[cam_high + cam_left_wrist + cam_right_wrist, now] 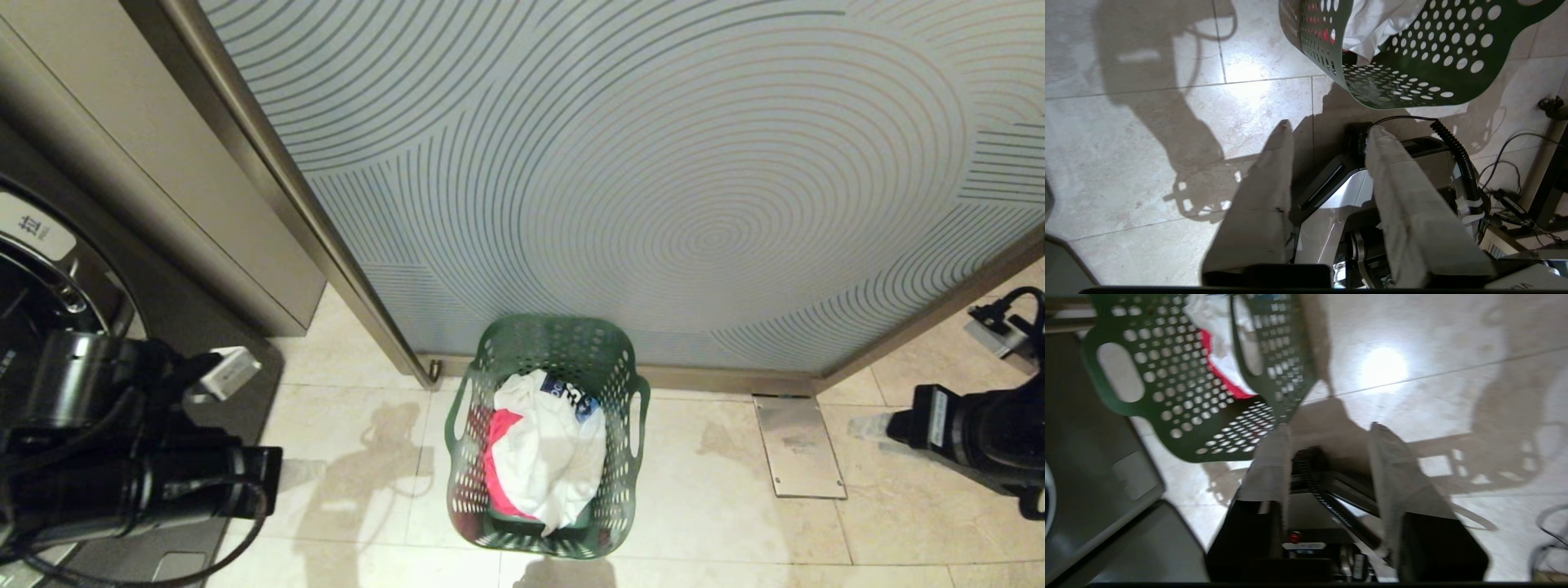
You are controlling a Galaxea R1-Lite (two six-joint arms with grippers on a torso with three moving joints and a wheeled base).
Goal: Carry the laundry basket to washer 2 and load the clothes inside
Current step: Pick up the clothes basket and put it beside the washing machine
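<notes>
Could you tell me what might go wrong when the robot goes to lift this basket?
The white garment lies low in the laundry basket, but a tilted lift could still spill it. The basket stands close against the patterned panel, which may crowd the far side. Both the left gripper and right gripper are off the handles.

washer [49,269] cut off by left edge, label unreadable, basket [1180,388] blurred in right wrist view

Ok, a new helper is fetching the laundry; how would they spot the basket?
Find the big frosted panel with curved lines; at its foot, on the tiled floor, stands the laundry basket. It is green perforated plastic with loop handles, holding white and pink-red clothes.
</notes>
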